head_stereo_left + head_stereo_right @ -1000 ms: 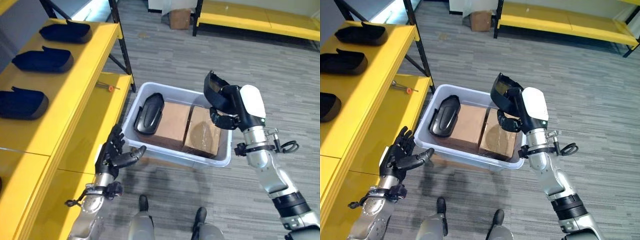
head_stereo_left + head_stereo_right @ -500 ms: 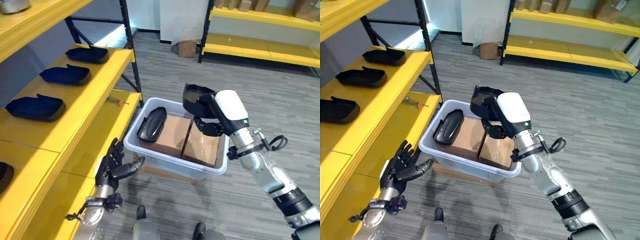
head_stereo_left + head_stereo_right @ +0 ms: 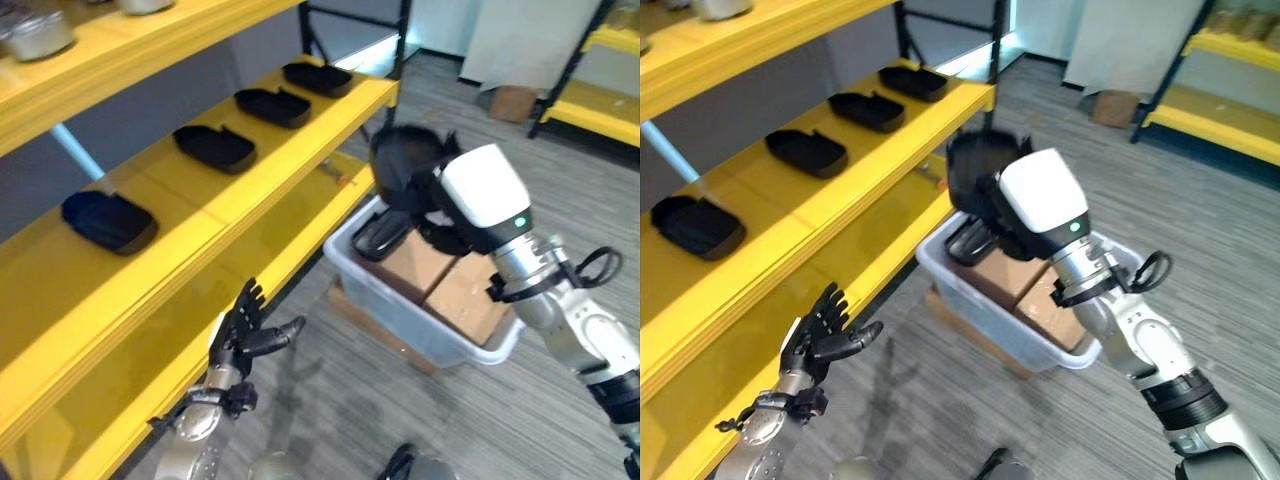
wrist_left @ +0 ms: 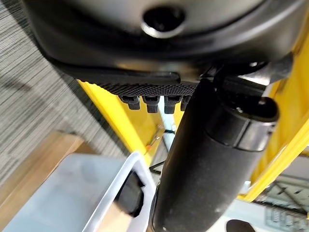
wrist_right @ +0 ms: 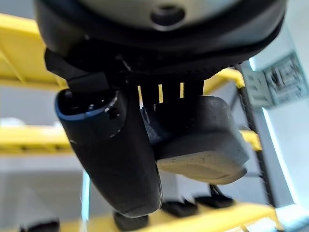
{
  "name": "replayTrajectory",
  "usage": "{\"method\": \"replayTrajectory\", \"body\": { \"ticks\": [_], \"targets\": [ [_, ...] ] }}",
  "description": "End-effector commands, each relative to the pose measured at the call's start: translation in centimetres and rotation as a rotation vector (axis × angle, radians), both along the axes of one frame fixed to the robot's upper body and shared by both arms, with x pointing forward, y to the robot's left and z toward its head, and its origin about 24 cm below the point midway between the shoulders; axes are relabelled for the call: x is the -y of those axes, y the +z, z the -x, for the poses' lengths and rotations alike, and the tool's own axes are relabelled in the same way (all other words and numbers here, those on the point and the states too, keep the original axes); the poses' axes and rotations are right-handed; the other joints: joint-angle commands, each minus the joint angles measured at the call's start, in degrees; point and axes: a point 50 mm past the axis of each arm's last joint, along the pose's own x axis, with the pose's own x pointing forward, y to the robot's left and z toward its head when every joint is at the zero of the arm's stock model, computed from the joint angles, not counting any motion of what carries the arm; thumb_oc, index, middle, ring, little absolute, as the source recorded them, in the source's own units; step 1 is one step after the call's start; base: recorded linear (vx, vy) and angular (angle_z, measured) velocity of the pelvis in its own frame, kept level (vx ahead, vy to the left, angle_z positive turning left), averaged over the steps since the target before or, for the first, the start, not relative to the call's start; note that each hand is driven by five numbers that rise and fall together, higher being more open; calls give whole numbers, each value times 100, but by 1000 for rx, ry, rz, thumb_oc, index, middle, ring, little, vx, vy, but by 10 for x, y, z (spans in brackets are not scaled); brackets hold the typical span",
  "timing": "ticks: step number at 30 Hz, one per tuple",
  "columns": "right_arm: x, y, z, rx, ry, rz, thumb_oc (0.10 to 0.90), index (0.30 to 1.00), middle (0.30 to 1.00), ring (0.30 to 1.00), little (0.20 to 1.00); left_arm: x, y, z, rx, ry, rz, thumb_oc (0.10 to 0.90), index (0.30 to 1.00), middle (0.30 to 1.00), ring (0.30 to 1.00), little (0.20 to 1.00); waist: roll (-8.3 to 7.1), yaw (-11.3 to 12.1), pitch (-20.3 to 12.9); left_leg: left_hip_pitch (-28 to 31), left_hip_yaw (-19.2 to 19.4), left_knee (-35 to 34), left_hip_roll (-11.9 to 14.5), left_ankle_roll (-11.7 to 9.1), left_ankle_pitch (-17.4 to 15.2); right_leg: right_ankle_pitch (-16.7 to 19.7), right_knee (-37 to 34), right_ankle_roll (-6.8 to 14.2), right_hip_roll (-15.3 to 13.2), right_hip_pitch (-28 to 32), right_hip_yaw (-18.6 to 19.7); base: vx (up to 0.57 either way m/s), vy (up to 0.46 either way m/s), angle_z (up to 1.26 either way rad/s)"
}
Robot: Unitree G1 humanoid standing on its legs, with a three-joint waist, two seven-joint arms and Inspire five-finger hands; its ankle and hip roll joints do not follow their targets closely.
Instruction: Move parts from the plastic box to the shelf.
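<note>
One right hand (image 3: 1012, 215) raised, curled round black part (image 3: 975, 168).

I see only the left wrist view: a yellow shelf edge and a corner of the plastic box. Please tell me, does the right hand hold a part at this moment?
Observer: Yes. The right hand is curled round a black held part.
Operator: Where is it, compared with the box?
Observer: It is in the air above the shelf-side end of the plastic box, not yet on the shelf.
Operator: Is the shelf already full?
Observer: No. Four shelved parts sit in a row on it, with bare yellow surface between them.
</note>
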Motion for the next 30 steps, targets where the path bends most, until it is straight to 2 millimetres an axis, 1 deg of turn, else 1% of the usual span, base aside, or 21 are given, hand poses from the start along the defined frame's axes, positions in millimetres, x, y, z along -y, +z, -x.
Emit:
{"method": "replayTrajectory", "body": {
  "ticks": [1, 2, 3, 4, 6, 7, 8, 10, 11, 13, 14, 15, 16, 18, 19, 20, 23, 27, 28, 29, 30],
  "targets": [
    [-15, 63, 19, 375, 97, -54, 400, 300, 300, 300, 300, -6, 41, -4, 227, -11, -29, 900, 1000, 1000, 1000, 1000, -169, 52, -592, -112, -163, -171, 152, 59, 165, -114, -316, 451, 199, 261, 546, 79, 236, 71],
    [-13, 63, 19, 379, 88, -51, 400, 300, 300, 300, 300, -8, 43, -4, 234, -4, -33, 900, 1000, 1000, 1000, 1000, -171, 74, -620, -80, -101, -287, 106, 61, 110, -43, -315, 486, 108, 279, 494, 53, 179, 43],
    [-10, 64, 20, 384, 74, -44, 400, 300, 300, 300, 300, -9, 43, -4, 233, -9, -45, 900, 1000, 1000, 1000, 1000, -222, 125, -654, -27, -88, -439, -47, 113, 26, 93, -314, 583, -57, 316, 417, 63, 227, 33],
    [-11, 64, 20, 386, 73, -37, 400, 300, 300, 300, 300, -10, 43, -3, 236, -11, -49, 900, 1000, 1000, 1000, 1000, -249, 165, -664, -15, -110, -485, -146, 157, -45, 164, -325, 638, -141, 336, 401, 42, 176, 31],
    [-11, 64, 20, 388, 68, -32, 400, 300, 300, 300, 300, -10, 44, -3, 238, -7, -51, 900, 1000, 1000, 1000, 1000, -278, 196, -674, -12, -125, -507, -216, 191, -90, 221, -349, 674, -220, 362, 391, 29, 98, 37],
    [-11, 64, 20, 389, 64, -27, 400, 300, 300, 300, 300, -11, 45, -2, 241, -5, -55, 900, 1000, 1000, 1000, 1000, -310, 218, -674, -14, -145, -512, -294, 230, -144, 278, -357, 720, -288, 387, 361, 32, 171, 26],
    [-13, 63, 20, 380, 64, -21, 400, 300, 300, 300, 300, -13, 44, -1, 237, -5, -64, 900, 1000, 1000, 1000, 1000, -361, 295, -672, -40, -193, -545, -416, 283, -224, 396, -367, 801, -422, 440, 284, 25, 175, 15],
    [-12, 62, 20, 376, 60, -21, 400, 300, 300, 300, 300, -13, 44, 0, 239, -6, -67, 900, 1000, 1000, 1000, 1000, -381, 302, -677, -47, -219, -578, -482, 315, -247, 450, -385, 840, -478, 466, 251, 1, 122, 22],
    [-12, 60, 20, 372, 51, -16, 400, 300, 300, 300, 300, -14, 43, 2, 231, -3, -75, 900, 1000, 1000, 1000, 1000, -412, 375, -682, -70, -272, -667, -592, 345, -265, 582, -413, 928, -579, 527, 140, -11, 131, 29],
    [-13, 57, 18, 354, 48, -16, 400, 300, 300, 300, 300, -16, 42, 4, 224, 1, -80, 900, 1000, 1000, 1000, 1000, -452, 421, -709, -66, -352, -861, -739, 402, -249, 735, -514, 1032, -677, 620, -13, -18, 175, 34],
    [-14, 54, 15, 330, 48, -19, 400, 300, 300, 300, 300, -18, 41, 7, 221, 7, -85, 900, 1000, 1000, 1000, 1000, -479, 496, -736, -63, -420, -1041, -889, 456, -232, 909, -617, 1141, -764, 687, -122, -14, 135, 49],
    [-14, 54, 15, 330, 49, -19, 400, 300, 300, 300, 300, -18, 41, 7, 221, 7, -86, 900, 1000, 1000, 1000, 1000, -484, 485, -737, -60, -426, -1052, -899, 462, -226, 918, -625, 1148, -769, 695, -132, -13, 153, 57],
    [-15, 52, 13, 311, 48, -22, 400, 300, 300, 300, 300, -20, 41, 8, 218, 13, -93, 900, 1000, 1000, 1000, 1000, -502, 574, -759, -77, -470, -1160, -995, 490, -231, 1026, -693, 1204, -824, 748, -217, 0, 107, 33],
    [-16, 48, 11, 286, 45, -21, 400, 300, 300, 300, 300, -23, 41, 11, 217, 21, -102, 900, 1000, 1000, 1000, 1000, -533, 639, -755, -95, -564, -1248, -1128, 545, -226, 1183, -755, 1269, -900, 819, -336, -7, 111, 34],
    [-16, 47, 11, 285, 45, -22, 400, 300, 300, 300, 300, -23, 41, 11, 216, 21, -102, 900, 1000, 1000, 1000, 1000, -541, 628, -757, -95, -574, -1254, -1141, 554, -222, 1200, -768, 1272, -908, 831, -349, -22, 105, 50],
    [-18, 44, 10, 263, 52, -22, 400, 300, 300, 300, 300, -26, 41, 12, 215, 34, -107, 900, 1000, 1000, 1000, 1000, -569, 710, -734, -132, -639, -1303, -1238, 597, -236, 1316, -802, 1303, -967, 864, -424, -16, 115, 49],
    [-20, 40, 8, 241, 49, -18, 400, 300, 300, 300, 300, -30, 42, 14, 216, 50, -116, 900, 1000, 1000, 1000, 1000, -620, 827, -709, -196, -748, -1306, -1431, 695, -304, 1518, -866, 1357, -1095, 942, -522, 2, 132, 45],
    [-23, 38, 4, 228, 46, -13, 400, 300, 300, 300, 300, -33, 42, 17, 216, 68, -125, 900, 1000, 1000, 1000, 1000, -652, 909, -683, -229, -835, -1261, -1650, 820, -402, 1708, -843, 1361, -1244, 950, -507, 23, 134, 31],
    [-26, 37, 2, 223, 49, -10, 400, 300, 300, 300, 300, -35, 43, 18, 222, 78, -133, 900, 1000, 1000, 1000, 1000, -656, 977, -675, -234, -909, -1245, -1772, 890, -448, 1788, -794, 1361, -1326, 955, -444, 67, 227, 26],
    [-28, 37, 0, 222, 48, -1, 400, 300, 300, 300, 300, -36, 44, 17, 225, 83, -138, 900, 1000, 1000, 1000, 1000, -668, 986, -660, -228, -952, -1238, -1844, 940, -474, 1810, -713, 1361, -1383, 954, -387, 127, 288, 19],
    [-29, 37, -2, 221, 43, 12, 400, 300, 300, 300, 300, -38, 46, 16, 231, 91, -151, 900, 1000, 1000, 1000, 1000, -653, 952, -648, -177, -1051, -1280, -1934, 1018, -498, 1801, -444, 1361, -1401, 876, -126, 130, 318, 64]
  ]
}}
